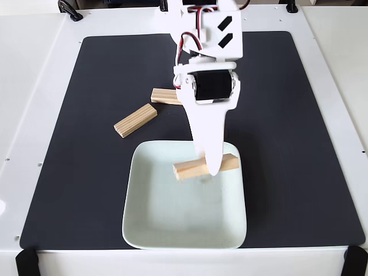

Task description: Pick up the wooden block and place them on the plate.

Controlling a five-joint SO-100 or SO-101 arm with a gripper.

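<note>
My jaws [211, 168] grip a wooden block [198, 166] over the plate [149, 218], toward its twelve o'clock rim; next, I judge, comes lowering and letting go.

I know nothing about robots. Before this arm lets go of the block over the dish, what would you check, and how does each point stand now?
1. Held block over the plate: ok.
2. Gripper shut on that block: looks ok, though the fingertips are blurred.
3. Block resting on the plate floor: cannot tell.
4. Plate floor under the block bare: ok.
5. Plate fully on the black mat: ok.
6. Two more blocks, one angled and one behind the arm, waiting on the mat: ok.
</note>
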